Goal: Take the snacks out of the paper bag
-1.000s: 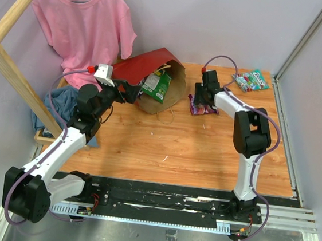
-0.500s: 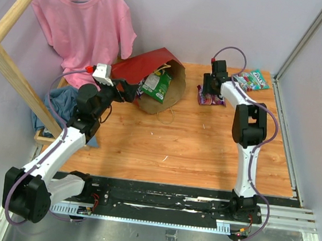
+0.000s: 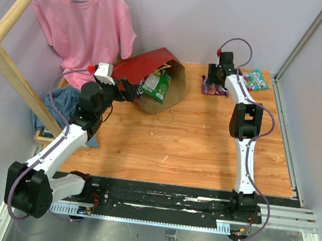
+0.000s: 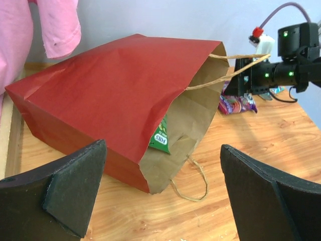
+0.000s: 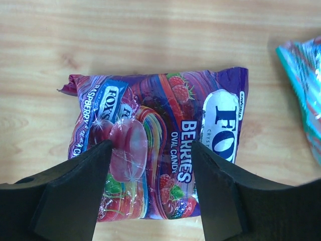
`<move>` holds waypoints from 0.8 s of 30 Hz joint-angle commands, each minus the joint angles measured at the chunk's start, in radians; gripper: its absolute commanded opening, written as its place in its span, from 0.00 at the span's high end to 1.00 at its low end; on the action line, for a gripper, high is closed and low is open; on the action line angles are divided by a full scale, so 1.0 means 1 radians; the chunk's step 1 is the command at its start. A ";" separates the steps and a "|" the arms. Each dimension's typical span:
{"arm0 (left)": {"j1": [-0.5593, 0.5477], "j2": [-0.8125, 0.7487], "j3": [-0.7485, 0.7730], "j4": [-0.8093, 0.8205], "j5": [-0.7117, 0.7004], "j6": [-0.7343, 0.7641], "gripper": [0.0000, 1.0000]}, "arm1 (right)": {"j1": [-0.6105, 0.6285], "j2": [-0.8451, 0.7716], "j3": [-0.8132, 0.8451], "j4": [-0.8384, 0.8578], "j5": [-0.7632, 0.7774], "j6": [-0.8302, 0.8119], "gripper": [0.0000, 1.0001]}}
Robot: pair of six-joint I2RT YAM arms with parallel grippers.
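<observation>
1. While the right pincer hung over the glossy purple "Fox's Berries" candy packet, its 2 black fingers stood apart, 1 over each half of the packet, clamped on nothing.
2. That packet lay flat on the light wooden table directly beneath the right pincer; whether the fingertips touched its film could not be told.
3. A teal-edged glossy candy packet lay on the table just to one side of the right pincer, apart from the purple one.
4. The left pincer had its 2 fingers spread wide, gripping nothing.
5. Just ahead of the left pincer lay the dark red paper shopping bag, tipped on its side, its brown kraft mouth gaping toward the right pincer.
6. A green candy packet sat just inside that mouth, ahead of the left pincer and not touching it.
7. 1 thin paper loop handle trailed on the table below the mouth, between the left pincer's fingers in its wrist view.
</observation>
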State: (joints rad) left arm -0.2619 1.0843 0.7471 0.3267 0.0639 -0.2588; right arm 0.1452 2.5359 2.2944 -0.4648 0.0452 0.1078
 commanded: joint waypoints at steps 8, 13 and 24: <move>0.013 0.073 0.075 -0.006 -0.018 0.011 0.00 | -0.084 0.152 0.221 0.101 -0.090 -0.059 0.21; 0.013 0.066 0.089 -0.036 -0.026 0.018 0.00 | -0.084 0.165 0.253 0.208 -0.098 -0.131 0.10; 0.015 -0.004 0.096 -0.078 -0.019 0.007 0.00 | -0.077 -0.307 -0.228 0.582 -0.191 -0.017 0.01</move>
State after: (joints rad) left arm -0.2569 1.1240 0.8131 0.2565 0.0528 -0.2558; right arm 0.0654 2.4779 2.2166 -0.1059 -0.1234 0.0284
